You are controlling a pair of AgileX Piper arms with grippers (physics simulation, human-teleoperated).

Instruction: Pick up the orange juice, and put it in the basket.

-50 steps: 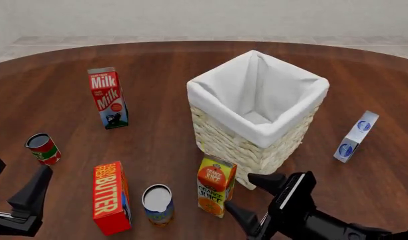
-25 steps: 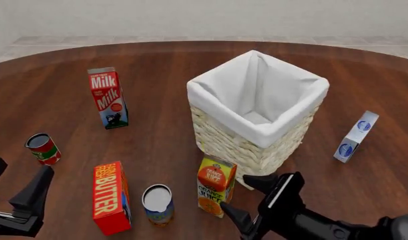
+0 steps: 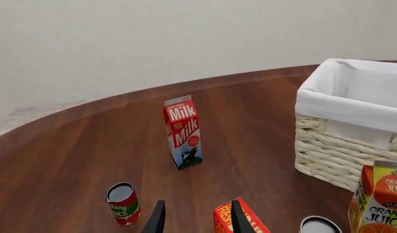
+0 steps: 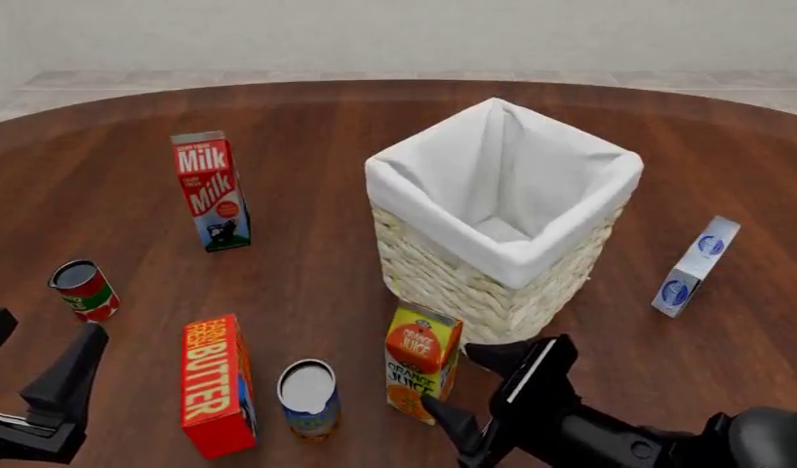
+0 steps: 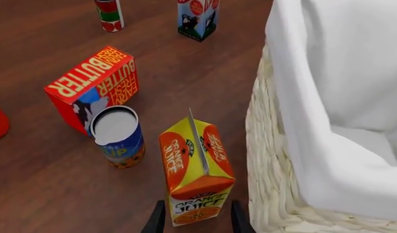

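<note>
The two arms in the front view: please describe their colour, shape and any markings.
Both arms are matte black with no cables showing. The right tool has two tapered, pointed black fingers on a blocky body with a thin pale edge line; behind it sits a rounded black joint. The left tool shows similar wedge-shaped black fingers. No lettering can be seen.

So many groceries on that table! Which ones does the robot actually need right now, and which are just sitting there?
Needed for the job:
- orange juice
- basket
- right gripper, open and close to the juice

Just lying about:
- milk carton
- butter box
- red can
- blue can
- small white-and-blue box
</note>
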